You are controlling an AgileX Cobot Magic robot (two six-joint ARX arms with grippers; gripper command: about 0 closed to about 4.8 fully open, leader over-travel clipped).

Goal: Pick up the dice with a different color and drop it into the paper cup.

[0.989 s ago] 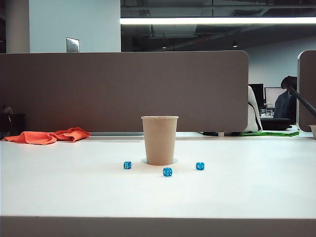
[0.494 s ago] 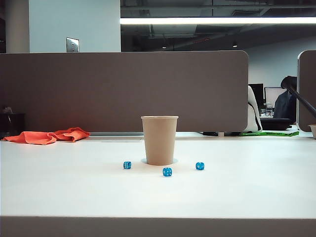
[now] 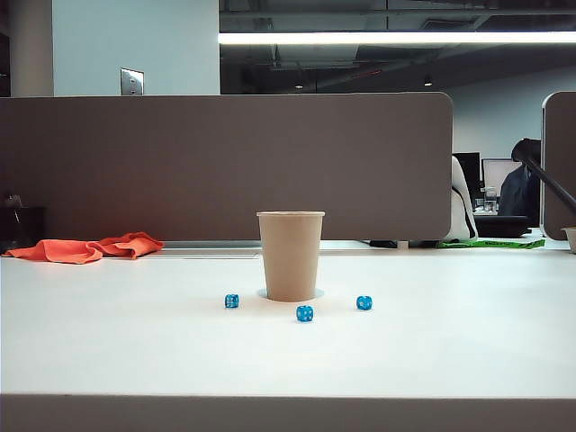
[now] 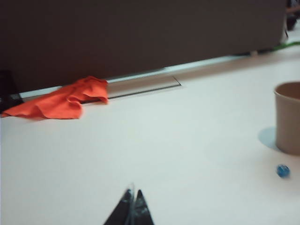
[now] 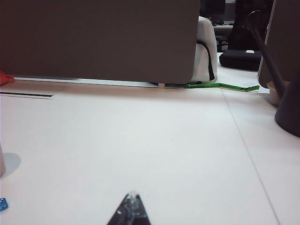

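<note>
The tan paper cup (image 3: 291, 256) stands upright mid-table. Three blue dice lie around its base: one to the left (image 3: 232, 301), one in front (image 3: 305, 313), one to the right (image 3: 364, 302). The dice with a different color is not in view in any frame. Neither arm shows in the exterior view. In the left wrist view my left gripper (image 4: 132, 194) hovers low over bare table with its tips together and nothing between them, well apart from the cup (image 4: 289, 117) and a blue die (image 4: 282, 170). My right gripper (image 5: 133, 196) is shut and empty, far from another blue die (image 5: 3, 204).
An orange cloth (image 3: 88, 247) lies at the back left by the grey partition (image 3: 225, 166). A dark stand with a slanted pole (image 5: 286, 103) rises at the table's right side. A green strip (image 5: 220, 86) lies at the back right.
</note>
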